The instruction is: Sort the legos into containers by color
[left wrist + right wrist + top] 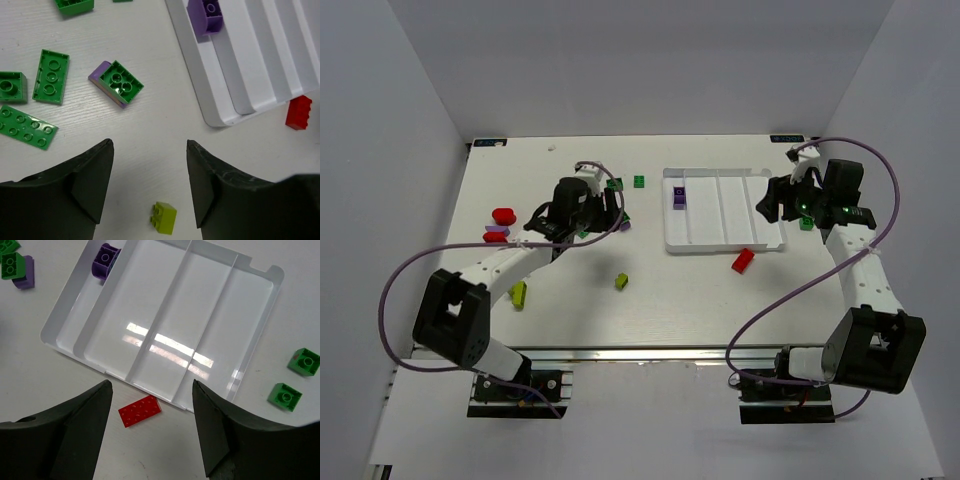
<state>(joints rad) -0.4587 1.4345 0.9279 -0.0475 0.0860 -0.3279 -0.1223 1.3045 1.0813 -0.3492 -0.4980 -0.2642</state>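
Observation:
The white tray (pixel 720 205) (pixel 210 315) (pixel 250 65) lies right of centre; its four long compartments are the containers. One purple lego (pixel 679 197) (pixel 103 261) (pixel 206 15) rests in the leftmost compartment, and the other three hold nothing. My left gripper (pixel 610 215) (pixel 150 150) hangs open and empty over bare table, just short of a green brick stacked on a purple one (pixel 117 83). A yellow-green brick (pixel 163 217) lies below its fingers. My right gripper (pixel 775 205) (pixel 152 390) is open and empty above the tray's near edge, over a red plate (pixel 139 411) (pixel 743 261).
Green plates (pixel 51 76) (pixel 27 127) lie left of the left gripper. Two green bricks (pixel 303 361) (pixel 284 396) sit right of the tray. Red (pixel 502 215) and purple (pixel 497 229) bricks are far left, yellow-green ones (pixel 519 294) (pixel 621 282) nearer the front. White walls enclose the table.

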